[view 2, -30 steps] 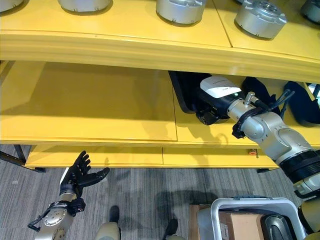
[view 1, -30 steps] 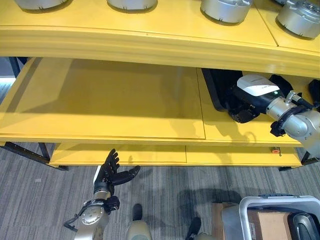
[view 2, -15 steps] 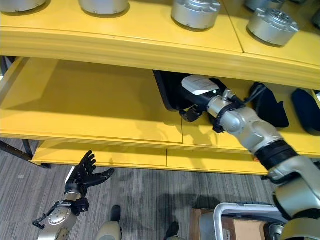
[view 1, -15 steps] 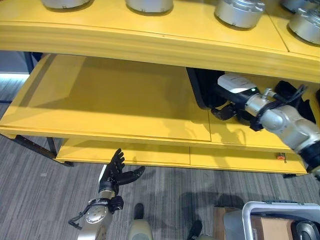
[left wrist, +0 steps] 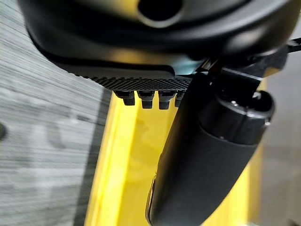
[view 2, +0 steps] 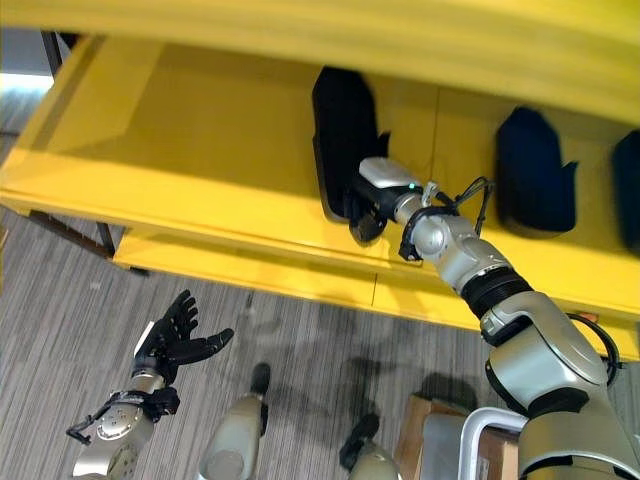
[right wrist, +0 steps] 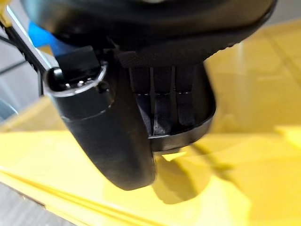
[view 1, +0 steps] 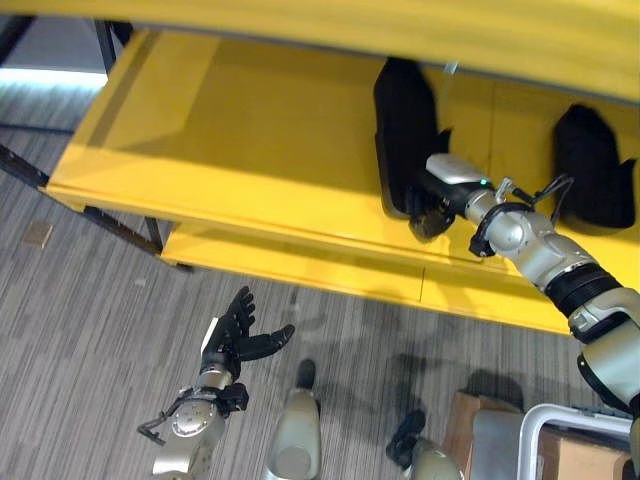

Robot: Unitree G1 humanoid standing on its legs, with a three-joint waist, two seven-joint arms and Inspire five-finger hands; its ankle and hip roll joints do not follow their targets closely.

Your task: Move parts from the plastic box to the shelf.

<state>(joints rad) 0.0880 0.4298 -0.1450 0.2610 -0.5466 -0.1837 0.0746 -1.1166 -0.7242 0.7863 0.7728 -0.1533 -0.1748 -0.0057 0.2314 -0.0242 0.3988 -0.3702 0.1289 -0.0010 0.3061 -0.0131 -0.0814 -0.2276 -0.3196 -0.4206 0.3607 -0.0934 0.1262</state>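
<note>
Lowered, right robot hand grips black part — neighbouring part beside.

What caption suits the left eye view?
Right hand grips a black part over the yellow shelf; left hand open.

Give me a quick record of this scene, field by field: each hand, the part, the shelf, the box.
right hand: over the yellow shelf, fingers curled on the black part
black part: held just above the shelf's middle level
left hand: open, high over the grey floor
shelf: second black part to the right
plastic box: on the floor, lower right
</note>
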